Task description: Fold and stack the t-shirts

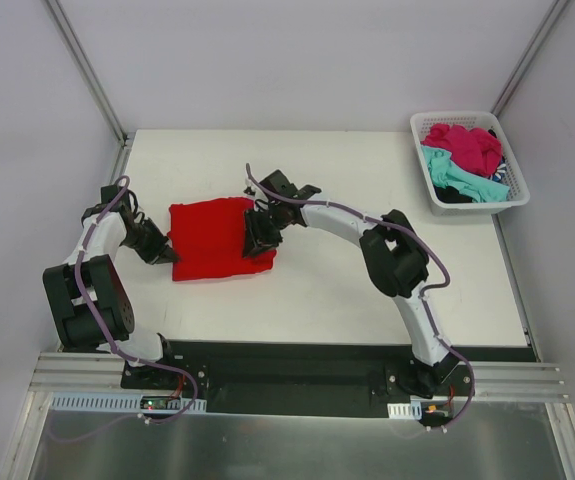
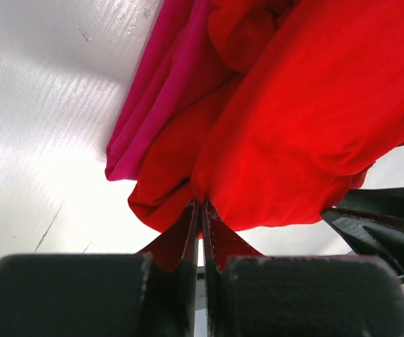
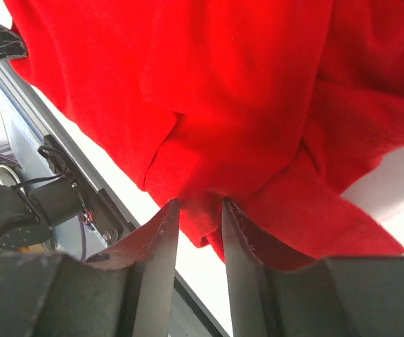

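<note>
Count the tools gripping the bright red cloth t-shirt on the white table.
1. The left tool pinches the bright red cloth t-shirt at its left edge; the right tool is still part open at its right edge. Neither is hidden.

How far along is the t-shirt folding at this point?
Early to middle. Done: a magenta-pink t-shirt lies partly under the red t-shirt, seemingly folded. In hand: left gripper pinches the red t-shirt's edge, right gripper is still part open at it, mid-fold. Left: a magenta t-shirt and a teal t-shirt heaped in the white basket.
</note>
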`<state>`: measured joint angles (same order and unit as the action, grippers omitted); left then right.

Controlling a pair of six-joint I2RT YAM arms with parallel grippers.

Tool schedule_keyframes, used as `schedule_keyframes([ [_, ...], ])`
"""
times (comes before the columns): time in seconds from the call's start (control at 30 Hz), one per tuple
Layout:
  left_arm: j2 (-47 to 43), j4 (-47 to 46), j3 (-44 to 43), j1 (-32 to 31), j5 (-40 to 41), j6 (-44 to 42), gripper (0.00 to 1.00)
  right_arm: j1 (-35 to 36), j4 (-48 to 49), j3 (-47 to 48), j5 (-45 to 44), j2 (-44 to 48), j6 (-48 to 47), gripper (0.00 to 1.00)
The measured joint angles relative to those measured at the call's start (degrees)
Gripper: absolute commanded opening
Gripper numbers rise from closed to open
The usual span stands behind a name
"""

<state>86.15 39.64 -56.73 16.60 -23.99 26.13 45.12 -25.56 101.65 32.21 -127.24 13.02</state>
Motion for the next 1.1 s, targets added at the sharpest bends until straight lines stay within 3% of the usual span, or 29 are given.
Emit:
schedule_keyframes([
  [0.27,0.0,0.0,0.0,0.0,-0.2,0.0,0.0,0.5,0.4,1.3,0.3,-1.9,0.8,0.2],
  [0.3,0.0,0.0,0.0,0.0,-0.2,0.0,0.0,0.5,0.5,1.3,0.3,-1.9,0.9,0.18],
  [0.33,0.0,0.0,0.0,0.0,-0.3,0.0,0.0,0.5,0.5,1.3,0.3,-1.9,0.9,0.08],
  [0.43,0.0,0.0,0.0,0.0,-0.8,0.0,0.0,0.5,0.5,1.2,0.3,-1.8,0.8,0.01],
  [1.1,0.0,0.0,0.0,0.0,-1.1,0.0,0.0,-1.1,-1.3,-1.1,0.2,0.6,-2.0,0.01],
])
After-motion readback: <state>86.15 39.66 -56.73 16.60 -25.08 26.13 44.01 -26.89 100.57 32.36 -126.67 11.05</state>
